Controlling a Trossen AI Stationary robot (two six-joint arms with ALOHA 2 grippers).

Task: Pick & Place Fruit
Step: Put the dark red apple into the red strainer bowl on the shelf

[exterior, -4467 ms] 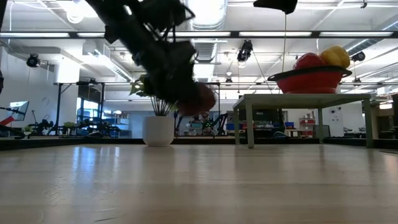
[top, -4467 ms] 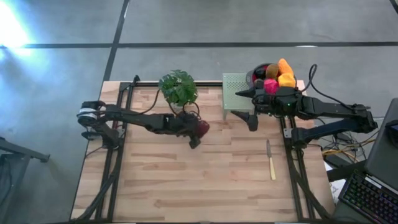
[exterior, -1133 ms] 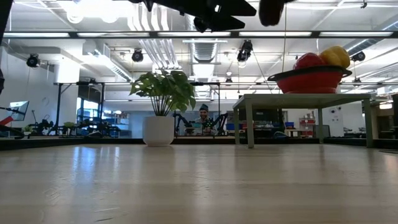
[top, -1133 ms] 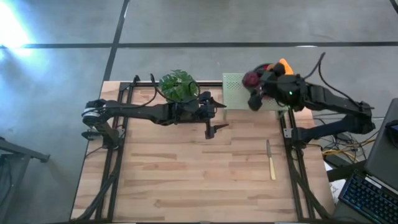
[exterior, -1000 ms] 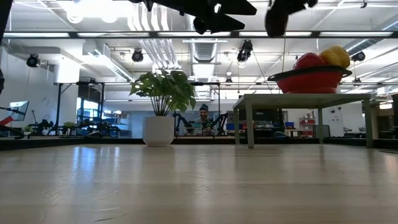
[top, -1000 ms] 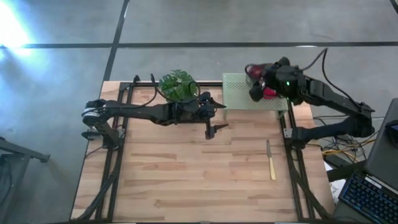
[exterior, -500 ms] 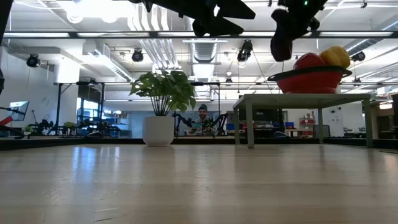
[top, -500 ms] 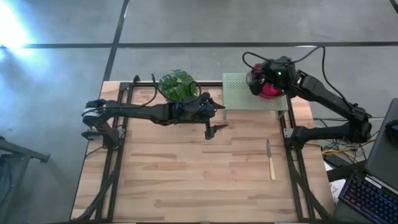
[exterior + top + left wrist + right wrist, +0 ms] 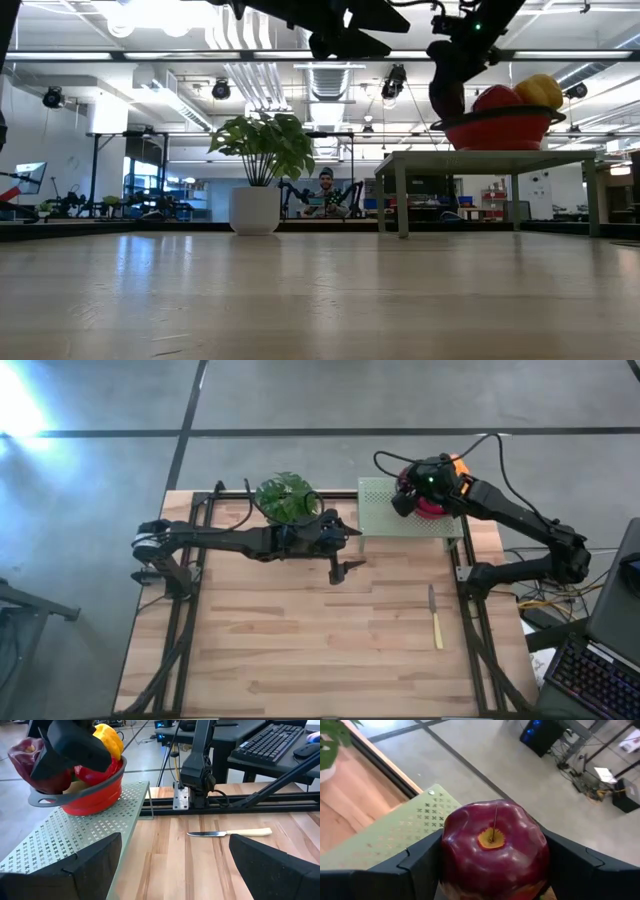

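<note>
While the left gripper [image 9: 341,567] is being kept with its fingers spread and nothing between them, above the table [image 9: 300,650] beside the potted plant [image 9: 287,498], a dark red apple [image 9: 493,851] is being grasped by the right gripper [image 9: 405,495]. It is being held at the rim of the red bowl [image 9: 95,790], apparently just above it, where other fruit [image 9: 107,737] is being kept on the green perforated stand [image 9: 385,518].
</note>
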